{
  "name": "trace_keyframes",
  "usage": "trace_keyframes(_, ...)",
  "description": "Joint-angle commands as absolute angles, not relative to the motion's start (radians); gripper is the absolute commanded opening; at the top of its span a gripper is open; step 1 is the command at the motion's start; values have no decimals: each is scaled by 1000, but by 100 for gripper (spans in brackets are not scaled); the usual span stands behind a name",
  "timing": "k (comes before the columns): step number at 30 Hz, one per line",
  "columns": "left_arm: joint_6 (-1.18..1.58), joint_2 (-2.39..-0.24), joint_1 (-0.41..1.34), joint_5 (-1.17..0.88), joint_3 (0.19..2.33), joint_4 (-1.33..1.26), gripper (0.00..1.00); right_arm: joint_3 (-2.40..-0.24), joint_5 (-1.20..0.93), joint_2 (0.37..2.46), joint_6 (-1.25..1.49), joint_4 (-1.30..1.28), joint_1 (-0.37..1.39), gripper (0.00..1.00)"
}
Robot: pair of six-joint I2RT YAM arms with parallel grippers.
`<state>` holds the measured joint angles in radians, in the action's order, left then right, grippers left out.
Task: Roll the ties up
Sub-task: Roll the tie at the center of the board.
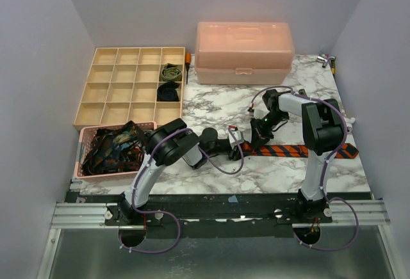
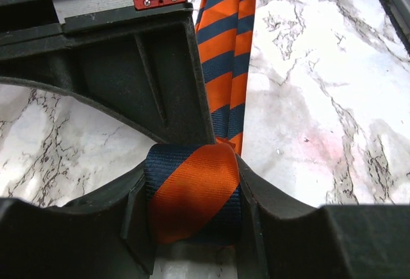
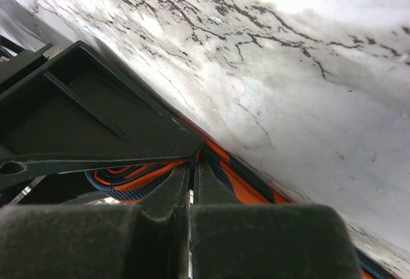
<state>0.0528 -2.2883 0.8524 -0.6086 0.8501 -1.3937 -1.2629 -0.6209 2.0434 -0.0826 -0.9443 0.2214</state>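
Left gripper [image 2: 192, 192]: jaws clamped on the rolled end of the striped tie [image 2: 224, 55], with the coil held between both fingers. Right gripper [image 3: 191, 175]: jaws pressed together, tips at the coil's side. Only the right wrist view shows the coil's layered edge. The top view shows the unrolled length lying flat to the right, its end near the right edge of the table [image 1: 218, 109]. Open marble lies behind, toward the pink box [image 1: 243, 52].
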Motion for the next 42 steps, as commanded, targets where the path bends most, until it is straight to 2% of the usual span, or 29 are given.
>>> trace_keyframes(1,-87,-2229,873,-579,864,-1074,4,-1213,-408,2132,-138,-800,261,1)
trace_keyframes(2,-114,-2212,873,-570,862,-1022,0,-1217,-420,2129,-139,-802,261,4)
trace_keyframes(5,-215,-2165,873,-552,867,-823,0,-1237,-450,2119,-139,-817,261,17)
trace_keyframes(11,-339,-2132,871,-533,900,-510,0,-1294,-514,2068,-158,-875,236,36)
trace_keyframes(18,-377,-2123,870,-526,924,-329,0,-1335,-586,1989,-215,-979,166,49)
trace_keyframes(24,-400,-2122,868,-523,963,-210,0,-1358,-672,1954,-273,-1068,68,51)
trace_keyframes(33,-433,-2144,868,-499,1031,-69,0,-1299,-956,1895,-247,-1086,89,50)
trace_keyframes(35,-435,-2147,868,-493,1038,-53,0,-1275,-965,1896,-232,-1075,106,47)
trace_keyframes(42,-433,-2151,868,-484,1055,-36,0,-1220,-953,1967,-208,-1015,130,48)
